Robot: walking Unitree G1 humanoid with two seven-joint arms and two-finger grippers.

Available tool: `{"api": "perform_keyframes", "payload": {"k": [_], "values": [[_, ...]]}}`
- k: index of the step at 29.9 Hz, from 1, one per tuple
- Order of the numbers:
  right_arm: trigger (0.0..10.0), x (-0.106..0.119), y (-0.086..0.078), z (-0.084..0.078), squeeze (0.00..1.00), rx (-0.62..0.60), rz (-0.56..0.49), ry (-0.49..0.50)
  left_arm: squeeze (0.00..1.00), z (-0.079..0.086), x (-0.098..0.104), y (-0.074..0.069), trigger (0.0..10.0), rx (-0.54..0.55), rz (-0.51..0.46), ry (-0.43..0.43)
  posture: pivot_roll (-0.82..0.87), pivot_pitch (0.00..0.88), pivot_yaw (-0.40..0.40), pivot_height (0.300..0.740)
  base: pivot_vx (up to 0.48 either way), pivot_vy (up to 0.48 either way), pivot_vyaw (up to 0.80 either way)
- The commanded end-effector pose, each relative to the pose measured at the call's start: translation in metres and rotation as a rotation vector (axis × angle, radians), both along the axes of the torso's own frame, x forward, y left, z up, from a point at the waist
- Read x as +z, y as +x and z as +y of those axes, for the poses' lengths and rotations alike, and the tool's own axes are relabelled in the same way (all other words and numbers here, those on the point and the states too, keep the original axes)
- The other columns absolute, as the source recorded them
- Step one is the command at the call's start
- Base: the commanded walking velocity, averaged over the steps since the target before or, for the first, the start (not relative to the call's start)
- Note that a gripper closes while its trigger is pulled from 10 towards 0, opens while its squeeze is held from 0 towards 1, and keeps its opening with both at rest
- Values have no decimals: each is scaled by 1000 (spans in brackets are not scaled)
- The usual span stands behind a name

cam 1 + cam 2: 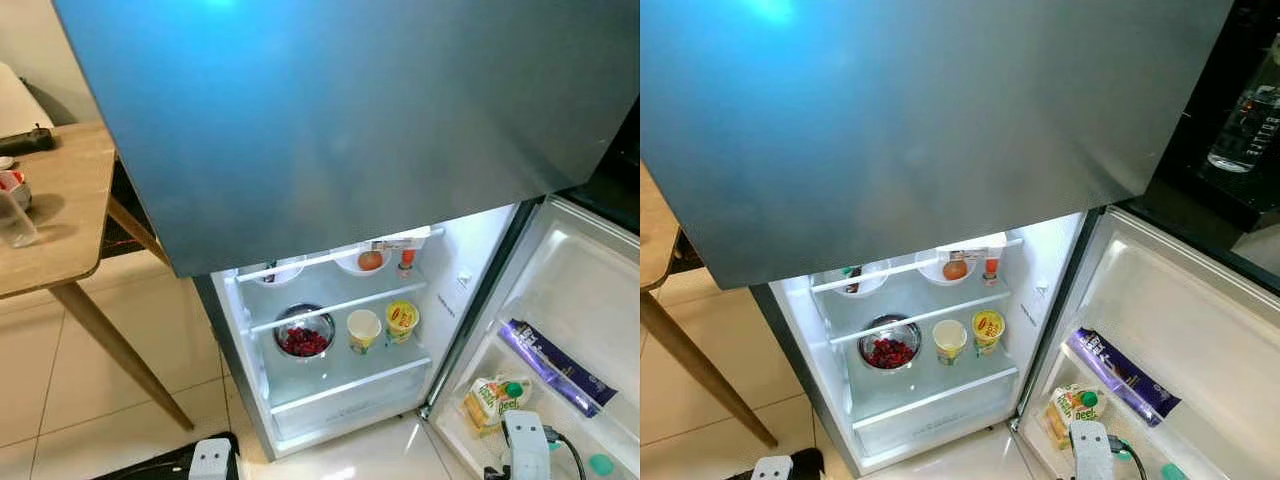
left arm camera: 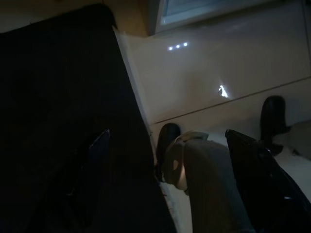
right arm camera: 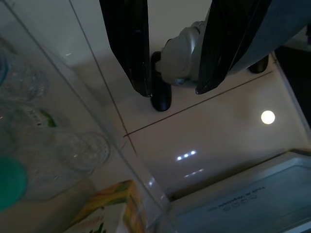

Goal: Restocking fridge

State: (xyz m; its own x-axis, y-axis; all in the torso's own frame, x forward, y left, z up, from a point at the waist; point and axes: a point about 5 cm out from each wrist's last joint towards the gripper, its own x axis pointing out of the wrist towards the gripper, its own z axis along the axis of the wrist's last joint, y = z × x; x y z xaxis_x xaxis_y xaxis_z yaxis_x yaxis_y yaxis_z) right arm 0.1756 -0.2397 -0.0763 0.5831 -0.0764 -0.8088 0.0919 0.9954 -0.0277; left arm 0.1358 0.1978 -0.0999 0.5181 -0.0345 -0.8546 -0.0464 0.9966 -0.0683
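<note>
Fridge (image 1: 330, 130), glossy grey steel, stands open before you beside a wooden table (image 1: 60, 210). Lit glass shelves carry a steel bowl (image 1: 304, 331) of red berries and two paper cups (image 1: 363, 329). Right gripper (image 3: 170, 85) hangs open above pale tiles; left gripper: cannot tell.

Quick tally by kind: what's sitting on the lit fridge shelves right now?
Bowls: 3 — white bowl holding an orange fruit, second white bowl, metal bowl of red berries
Cups or tubs: 2 — pale yellow cup, yellow tub with red label
Bottles: 1 — small orange-capped bottle
Total: 6
</note>
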Motion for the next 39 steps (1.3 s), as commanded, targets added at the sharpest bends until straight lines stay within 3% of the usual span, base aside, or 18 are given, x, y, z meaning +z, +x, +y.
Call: {"api": "perform_keyframes", "payload": {"k": [1, 8, 17, 19, 25, 32, 39], "values": [[10000, -1, -2, 0, 0, -17, 5, 12, 0, 2, -1, -2, 10000, 5, 15, 5, -58, 0, -22, 740, 0, 0, 0], [10000, -1, 0, 4, 0, -26, 2, 19, 0, 12, 4, 6, 10000, 42, -7, 21, -85, 0, 4, 740, 0, 0, 0], [10000, -2, -4, 1, 0, -32, 7, 19, 0, 11, 3, 4, 10000, 25, 1, 27, -84, 0, -9, 740, 0, 0, 0], [10000, -5, -5, 7, 0, -22, 14, 27, 0, 17, 2, -2, 10000, 92, 6, 29, -81, 0, -8, 740, 0, 0, 0], [10000, -7, -6, 18, 0, 17, 17, 45, 0, 18, 2, -3, 10000, 87, 10, 35, -80, 0, -15, 740, 0, 0, 0], [10000, -7, -11, 9, 0, 19, 36, 23, 0, 14, 3, 3, 10000, 92, -11, 23, -74, 0, -26, 740, 0, 0, 0], [10000, -6, -11, 4, 0, 9, 32, 16, 0, 17, 1, -3, 10000, 98, 7, 32, -78, 0, -19, 740, 0, 0, 0]]}}
